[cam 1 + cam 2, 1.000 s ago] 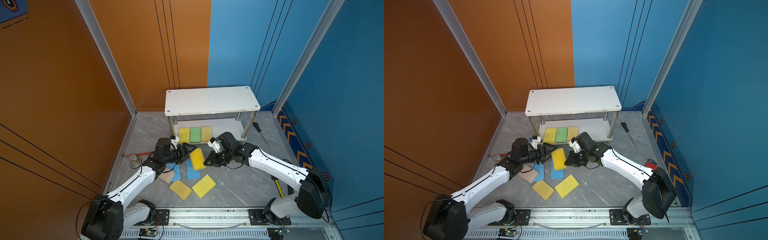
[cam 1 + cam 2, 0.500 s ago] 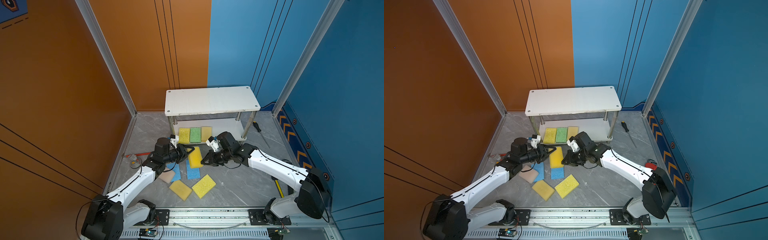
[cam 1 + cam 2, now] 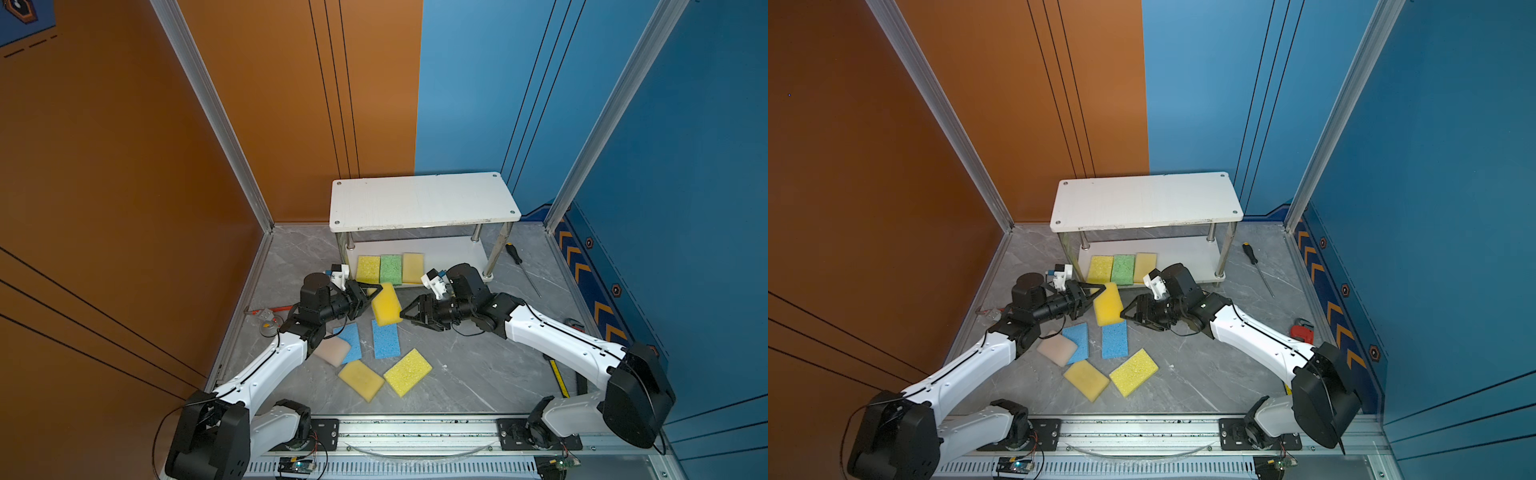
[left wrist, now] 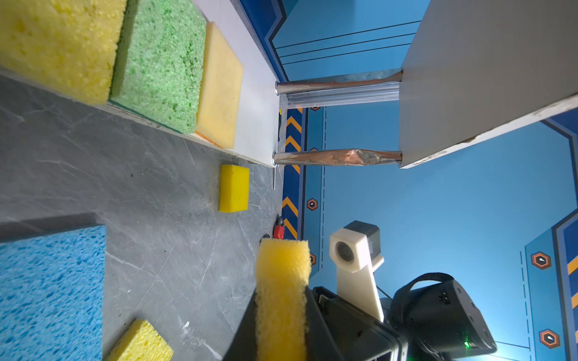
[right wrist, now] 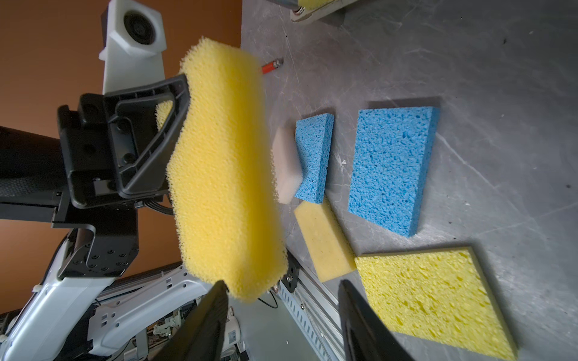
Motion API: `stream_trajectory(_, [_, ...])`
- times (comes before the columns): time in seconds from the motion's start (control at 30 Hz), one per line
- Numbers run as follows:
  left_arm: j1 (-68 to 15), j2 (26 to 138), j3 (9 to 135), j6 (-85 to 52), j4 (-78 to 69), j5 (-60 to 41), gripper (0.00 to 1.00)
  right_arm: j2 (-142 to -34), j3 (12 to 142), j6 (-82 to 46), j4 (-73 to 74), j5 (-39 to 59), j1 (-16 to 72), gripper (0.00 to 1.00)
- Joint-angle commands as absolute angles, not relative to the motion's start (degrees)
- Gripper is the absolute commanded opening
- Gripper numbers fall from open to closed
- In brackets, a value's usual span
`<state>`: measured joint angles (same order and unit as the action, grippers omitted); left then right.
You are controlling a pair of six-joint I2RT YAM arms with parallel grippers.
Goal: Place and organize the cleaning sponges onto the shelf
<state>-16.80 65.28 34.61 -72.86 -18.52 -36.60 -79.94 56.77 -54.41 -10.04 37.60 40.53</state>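
My left gripper is shut on one end of a yellow sponge, held on edge above the floor in front of the shelf. My right gripper stands open at the sponge's other end, its fingers apart from the foam. On the shelf's lower board lie a yellow sponge, a green one and a pale yellow one side by side. Two blue sponges, a whitish-pink one and two yellow ones lie on the floor.
In the left wrist view, one more small yellow sponge lies on the floor by a shelf post. A screwdriver lies right of the shelf, a red-handled tool by the left wall. The metal rail runs along the front edge.
The left gripper closed on the yellow sponge and the right gripper opened and let go of it. The sponge moved slightly left, toward the shelf front.
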Motion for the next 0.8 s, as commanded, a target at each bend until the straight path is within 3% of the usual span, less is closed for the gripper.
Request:
stream_trajectory(0.0, [-16.42,65.39,35.81,-74.14,-21.79,-38.77,0.17,-80.58,56.18,-57.39,-3.33,39.83,40.61,0.59])
stream_trajectory(0.17, [-16.00,66.67,34.55,-79.16,-29.58,-38.49,0.17,-82.42,56.20,-60.05,2.08,40.25,40.61,0.59])
stream_trajectory(0.77, [-15.42,66.88,33.88,-79.80,-31.02,-38.58,0.17,-84.64,57.33,-62.34,8.68,39.57,41.14,0.59])
